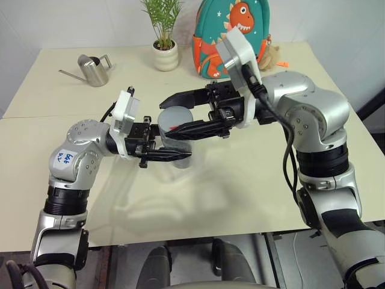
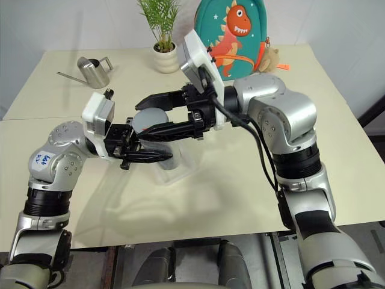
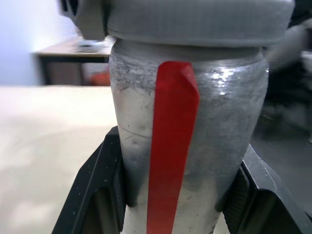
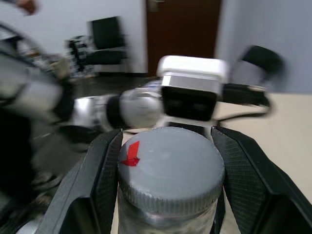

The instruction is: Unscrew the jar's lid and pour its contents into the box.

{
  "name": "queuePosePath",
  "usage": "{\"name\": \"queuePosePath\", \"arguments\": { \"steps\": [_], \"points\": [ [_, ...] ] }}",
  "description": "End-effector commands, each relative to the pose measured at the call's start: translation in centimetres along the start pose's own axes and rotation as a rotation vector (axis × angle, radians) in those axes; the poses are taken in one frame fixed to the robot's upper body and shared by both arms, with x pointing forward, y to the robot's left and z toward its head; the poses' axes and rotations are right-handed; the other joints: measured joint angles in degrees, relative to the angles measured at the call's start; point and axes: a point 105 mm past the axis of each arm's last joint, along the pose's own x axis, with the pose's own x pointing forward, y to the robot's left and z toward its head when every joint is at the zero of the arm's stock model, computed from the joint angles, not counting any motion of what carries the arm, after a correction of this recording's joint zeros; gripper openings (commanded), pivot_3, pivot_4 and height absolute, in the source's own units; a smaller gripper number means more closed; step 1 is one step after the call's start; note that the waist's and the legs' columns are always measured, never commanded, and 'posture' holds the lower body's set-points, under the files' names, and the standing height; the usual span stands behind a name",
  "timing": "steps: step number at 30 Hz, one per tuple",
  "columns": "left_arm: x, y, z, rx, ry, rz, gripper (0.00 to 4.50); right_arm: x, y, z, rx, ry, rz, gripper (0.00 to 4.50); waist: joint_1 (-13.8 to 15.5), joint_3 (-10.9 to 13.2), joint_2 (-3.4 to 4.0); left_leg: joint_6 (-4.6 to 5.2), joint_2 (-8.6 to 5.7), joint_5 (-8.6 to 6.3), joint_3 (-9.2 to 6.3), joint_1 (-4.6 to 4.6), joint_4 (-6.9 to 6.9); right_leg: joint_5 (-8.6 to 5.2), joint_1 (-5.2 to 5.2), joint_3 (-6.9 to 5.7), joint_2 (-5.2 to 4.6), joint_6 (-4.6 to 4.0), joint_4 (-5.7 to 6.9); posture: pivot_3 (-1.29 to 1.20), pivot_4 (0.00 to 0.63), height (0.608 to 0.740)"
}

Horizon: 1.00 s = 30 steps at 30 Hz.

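Left gripper (image 1: 180,155): clenched on the small clear cylindrical jar (image 3: 187,146) with the red stripe, steadying it above the table.
Right gripper (image 1: 171,120): closed around the round grey screw lid (image 4: 170,168), placed to twist it.
Box: clear shallow tray (image 2: 174,173) just below the fingers.

Above the table (image 1: 240,186), the left gripper (image 1: 174,155) clamps the jar (image 1: 179,143) while the right gripper (image 1: 174,117) grips its lid (image 1: 175,115).
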Motion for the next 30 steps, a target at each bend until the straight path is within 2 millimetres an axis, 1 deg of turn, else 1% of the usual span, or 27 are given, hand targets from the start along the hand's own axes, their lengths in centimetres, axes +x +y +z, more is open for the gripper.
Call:
{"name": "queuePosePath", "arguments": {
  "steps": [1, 8, 10, 12, 14, 20, 23, 24, 30],
  "points": [
    [-1.1, 0.6, 0.2, -0.005, -0.016, 0.029, 2.01, 0.2, 1.4, 1.7, -0.072, -0.027, 0.122, 2.55, -0.1, 0.0, 0.0, 0.0, 0.01, 0.0, 0.0, 0.0, 0.01, 0.0, 0.0, 0.0, 0.0, 0.0, 0.01, 0.0, 0.15, 0.74],
    [-1.3, 0.9, 0.1, 0.016, -0.024, 0.079, 2.01, -0.2, 0.9, 1.6, -0.072, -0.035, 0.066, 2.55, 0.1, 0.0, 0.0, -0.01, 0.01, 0.0, 0.0, -0.04, 0.03, 0.0, -0.01, 0.0, 0.0, 0.0, -0.02, 0.0, 0.15, 0.74],
    [-1.6, 1.1, 0.1, 0.02, -0.026, 0.109, 2.01, -0.4, 0.4, 1.6, -0.049, -0.052, 0.015, 3.29, 0.1, 0.0, 0.0, -0.01, 0.01, 0.0, 0.0, -0.04, 0.03, 0.0, -0.01, 0.0, -0.01, 0.0, -0.02, 0.0, 0.15, 0.74],
    [-1.9, 1.3, 0.0, 0.023, -0.023, 0.134, 2.01, -0.7, 0.2, 1.6, -0.024, -0.067, -0.009, 3.9, 0.1, 0.0, 0.0, -0.01, 0.01, 0.0, 0.0, -0.04, 0.03, 0.0, -0.01, 0.0, 0.0, 0.0, 0.0, 0.0, 0.15, 0.74],
    [-2.5, 1.5, -0.3, 0.023, 0.001, 0.169, 2.01, -1.1, -0.2, 1.5, -0.035, -0.066, -0.05, 4.46, 0.2, 0.0, 0.0, -0.01, 0.01, 0.0, 0.0, -0.03, 0.04, 0.0, -0.01, 0.0, 0.0, 0.0, 0.02, 0.0, 0.15, 0.74],
    [-3.2, 2.1, -1.1, 0.022, 0.035, 0.256, 2.01, -1.8, -1.1, 1.5, -0.069, -0.073, -0.175, 4.46, 0.5, 0.0, 0.0, -0.01, 0.01, 0.0, 0.0, -0.04, 0.02, 0.0, -0.02, 0.0, -0.01, 0.0, 0.0, 0.0, 0.15, 0.74],
    [-3.0, 2.1, -1.2, 0.024, 0.032, 0.268, 2.01, -1.8, -1.9, 0.6, -0.078, -0.059, -0.266, 4.46, 0.5, 0.0, 0.0, -0.01, 0.01, 0.0, 0.0, -0.05, 0.03, 0.0, -0.02, 0.0, -0.01, 0.0, -0.01, 0.0, 0.15, 0.74],
    [-2.9, 2.1, -1.2, 0.025, 0.032, 0.268, 2.01, -1.7, -2.0, 0.4, -0.08, -0.054, -0.279, 4.46, 0.5, 0.0, 0.0, -0.01, 0.01, 0.0, 0.01, -0.05, 0.03, 0.0, -0.02, 0.0, -0.01, 0.0, -0.01, 0.0, 0.15, 0.74],
    [-2.5, 2.5, -1.4, 0.029, 0.029, 0.271, 2.01, 0.3, -2.4, -0.4, -0.035, -0.047, -0.299, 4.46, 0.3, 0.0, 0.0, -0.01, 0.01, 0.0, 0.01, -0.04, 0.02, 0.0, -0.04, 0.01, -0.01, 0.0, 0.03, 0.0, 0.15, 0.74]
  ]
}}
